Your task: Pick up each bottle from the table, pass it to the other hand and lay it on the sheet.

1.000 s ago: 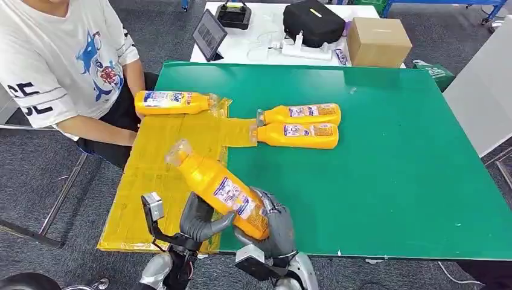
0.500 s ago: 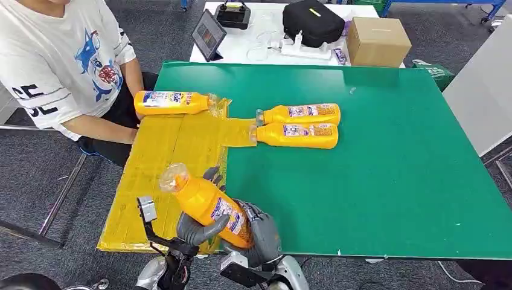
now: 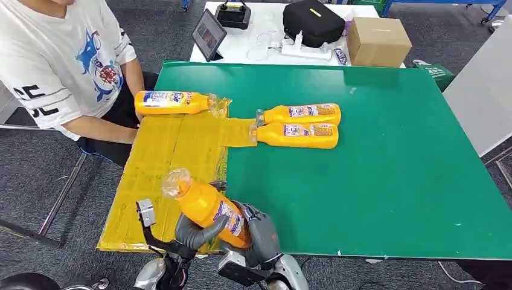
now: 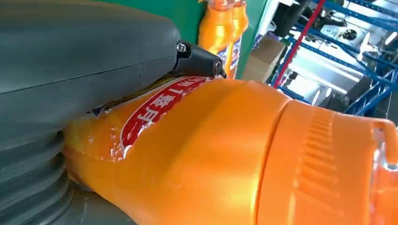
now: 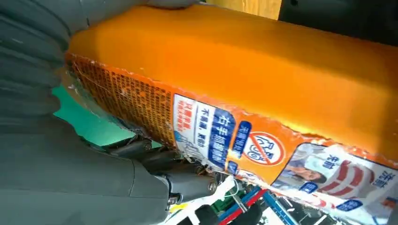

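So both hands are on the same orange bottle [image 3: 208,208] at the near edge of the green table [image 3: 392,181], right where the yellow sheet [image 3: 175,157] meets the green. The bottle is tilted, clear cap end up and pointing toward the sheet, base down between the hands. The left hand [image 3: 196,229] wraps it from the sheet side, thumb across the front, and the right hand [image 3: 259,232] cups the lower end from the other side. The bottle hides most of the fingers in the head view, so I can't tell which hand is carrying the weight.

The wrist views don't help much. The left wrist view is mostly grey hand cover and orange bottle body, with a red label strip partly tucked under the hand. In the right wrist view the label is crinkled and cut off at the edge.

On the table, 2 more bottles [image 3: 299,124] lie side by side, touching, caps just on a flap of the sheet. 1 bottle [image 3: 172,103] lies at the far end of the sheet, next to a seated person [image 3: 66,66] whose head is cut off at the top.
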Controlling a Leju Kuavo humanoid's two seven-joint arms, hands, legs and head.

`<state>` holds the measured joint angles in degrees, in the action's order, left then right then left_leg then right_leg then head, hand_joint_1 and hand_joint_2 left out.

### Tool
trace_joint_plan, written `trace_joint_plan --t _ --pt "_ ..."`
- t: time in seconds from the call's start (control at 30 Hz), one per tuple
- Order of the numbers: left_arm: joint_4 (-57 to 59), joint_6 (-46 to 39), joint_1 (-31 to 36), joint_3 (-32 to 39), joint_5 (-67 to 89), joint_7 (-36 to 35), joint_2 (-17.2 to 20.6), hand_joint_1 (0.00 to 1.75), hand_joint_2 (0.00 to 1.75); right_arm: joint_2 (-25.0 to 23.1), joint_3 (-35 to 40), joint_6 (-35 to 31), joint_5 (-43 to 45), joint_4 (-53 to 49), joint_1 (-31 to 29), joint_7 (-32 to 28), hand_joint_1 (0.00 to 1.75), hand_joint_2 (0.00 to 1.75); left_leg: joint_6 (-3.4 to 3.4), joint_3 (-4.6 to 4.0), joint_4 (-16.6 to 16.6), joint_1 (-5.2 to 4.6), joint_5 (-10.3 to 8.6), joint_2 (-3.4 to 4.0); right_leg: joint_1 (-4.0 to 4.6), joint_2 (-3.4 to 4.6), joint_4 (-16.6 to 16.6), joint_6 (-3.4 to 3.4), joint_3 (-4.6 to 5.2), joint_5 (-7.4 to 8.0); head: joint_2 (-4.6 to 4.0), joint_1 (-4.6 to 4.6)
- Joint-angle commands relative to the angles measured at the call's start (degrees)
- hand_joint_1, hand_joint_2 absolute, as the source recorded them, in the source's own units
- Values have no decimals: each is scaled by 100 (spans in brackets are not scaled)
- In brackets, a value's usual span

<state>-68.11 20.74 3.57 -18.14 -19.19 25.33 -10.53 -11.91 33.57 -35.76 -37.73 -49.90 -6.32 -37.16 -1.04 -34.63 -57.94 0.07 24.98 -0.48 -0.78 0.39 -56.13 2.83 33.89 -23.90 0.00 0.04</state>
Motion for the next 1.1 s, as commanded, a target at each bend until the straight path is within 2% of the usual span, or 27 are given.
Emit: trace_joint_plan --t 0.03,0.07,0.1,0.13,0.23,0.27,0.33,0.37,0.4,0.53,0.6,0.67,0.77,0.8,0.83,0.87,0.97,1.0,1.07,1.1 --pt "74 159 216 -325 115 74 56 175 175 108 154 261 -73 65 -100 66 145 175 4 11 -1 4 4 -6 5 -12 2 -7 -15 -5 0 -2" --pt "57 155 209 -309 116 75 56 175 175 100 131 275 -60 48 -102 70 65 175 3 5 0 3 1 -6 4 -10 2 -5 -9 -3 0 0" --pt "38 160 197 -281 106 73 58 175 175 88 78 261 -41 -4 -93 81 5 175 5 15 -2 7 6 -6 8 -13 3 -9 -21 -6 0 0" --pt "7 153 173 -232 87 72 51 175 175 68 14 259 -16 -71 -79 108 0 175 3 9 0 2 3 -4 3 -9 1 -6 -11 -4 0 -2" --pt "-141 36 99 -124 171 84 32 175 175 45 -183 434 199 -441 9 146 0 175 5 16 -3 6 8 -1 7 -8 1 -10 -20 -7 0 -2" --pt "-186 16 78 -97 187 79 31 175 175 56 -215 516 235 -576 40 183 0 0 6 19 -6 9 12 2 11 -6 0 -12 -23 -9 0 -2" --pt "-345 -269 14 67 307 101 2 175 175 56 -485 1445 1101 -1198 184 177 0 0 4 9 -5 5 8 3 6 -3 -3 -9 -11 -6 0 0" --pt "-408 -274 -5 89 298 102 30 175 175 94 -482 1552 1091 -1413 226 293 0 0 6 18 -6 7 12 5 9 -3 -2 -12 -21 -9 0 -4" --pt "-491 -548 0 173 539 204 27 175 175 160 -585 1879 1494 -1964 344 72 0 0 5 7 -7 6 8 -1 7 -7 -3 -9 -11 -7 0 2" --pt "-574 -918 106 444 774 303 20 175 175 284 -822 2255 1941 -2990 489 114 0 0 4 0 -7 5 6 -2 6 -7 -4 -7 -6 -5 0 0" --pt "-589 -924 139 487 771 288 36 175 175 314 -858 2344 1963 -3155 506 217 0 0 5 4 -8 5 7 -1 6 -7 -5 -9 -9 -6 0 0" --pt "-584 -925 134 484 772 287 24 175 175 305 -859 2339 1965 -3141 521 213 0 0 2 -2 -3 1 0 -8 2 -11 -2 -4 -3 -2 0 0" --pt "-662 -1722 292 649 1365 552 -4 175 175 294 -988 2179 2102 -3508 574 -71 0 0 5 12 -4 5 6 -6 7 -12 0 -9 -18 -6 0 0" --pt "-681 -2490 469 747 2000 750 -20 175 175 248 -1096 1993 2186 -3817 632 -216 0 0 5 5 -8 7 5 -9 8 -15 -3 -9 -12 -6 0 2" --pt "-675 -3097 636 890 2396 803 -58 175 175 151 -1207 1329 2062 -4129 672 -284 0 0 3 -5 -7 3 0 -13 4 -17 -5 -7 -2 -4 0 -2" --pt "-659 -3908 826 898 3186 967 -27 175 175 109 -1252 1174 2296 -4413 655 -284 0 0 6 -8 -14 6 2 -21 8 -27 -12 -11 -2 -8 0 0" --pt "-151 -4994 1489 1030 4624 629 158 175 175 -40 -1555 949 2935 -4668 576 -284 0 0 6 -16 -15 5 -5 -23 6 -26 -14 -9 7 -3 0 0" --pt "297 -5506 1786 1033 5572 403 299 175 175 -99 -1668 879 3006 -4586 518 -282 0 0 8 -8 -16 9 -2 -20 11 -26 -13 -12 -3 -4 0 0" --pt "831 -5435 2109 1049 5919 223 399 175 175 -115 -1718 903 3113 -4452 434 -284 0 0 10 10 -1 7 -12 -23 9 -28 -1 -13 -21 2 0 0" --pt "1310 -5773 2333 930 6848 19 549 175 175 -91 -1695 875 3078 -4377 392 -284 0 0 11 12 3 5 -14 -20 6 -22 2 -9 -22 3 0 2"
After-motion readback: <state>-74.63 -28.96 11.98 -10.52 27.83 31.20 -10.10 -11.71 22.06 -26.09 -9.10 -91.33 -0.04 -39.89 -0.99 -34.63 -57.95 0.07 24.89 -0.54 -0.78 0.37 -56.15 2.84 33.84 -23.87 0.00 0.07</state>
